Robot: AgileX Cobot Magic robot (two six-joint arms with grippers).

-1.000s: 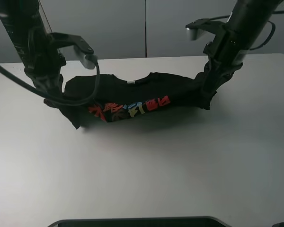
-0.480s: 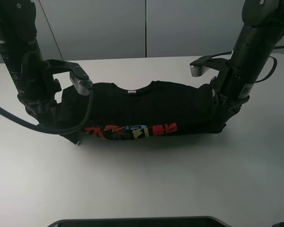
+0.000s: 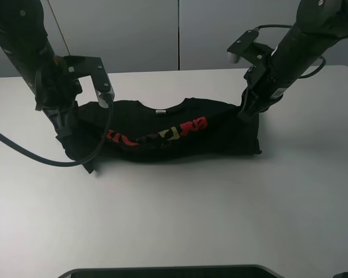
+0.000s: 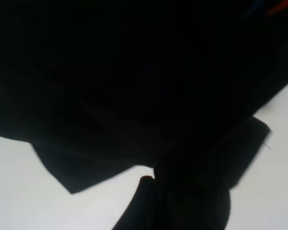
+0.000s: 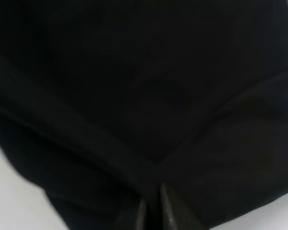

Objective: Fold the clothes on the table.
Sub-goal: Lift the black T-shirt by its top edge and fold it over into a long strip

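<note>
The black T-shirt (image 3: 180, 139) lies bunched in a wide band across the far half of the white table (image 3: 174, 220). Its red and yellow characters (image 3: 162, 134) are creased, and the white neck label (image 3: 160, 112) shows at the collar. My left gripper (image 3: 65, 128) is shut on the shirt's left end and holds it slightly raised. My right gripper (image 3: 247, 113) is shut on the right end. Black cloth (image 4: 110, 72) fills the left wrist view. In the right wrist view the cloth (image 5: 134, 72) is pinched at the gripper (image 5: 152, 211).
A black cable (image 3: 23, 153) loops from the left arm over the table's left side. Grey wall panels (image 3: 139, 35) stand behind the far edge. A dark flat object (image 3: 168, 271) sits at the front edge. Bare white tabletop lies in front of the shirt.
Both grippers lowered the shirt a little. The printed characters now sit farther back and more creased, and the right end has folded over.
</note>
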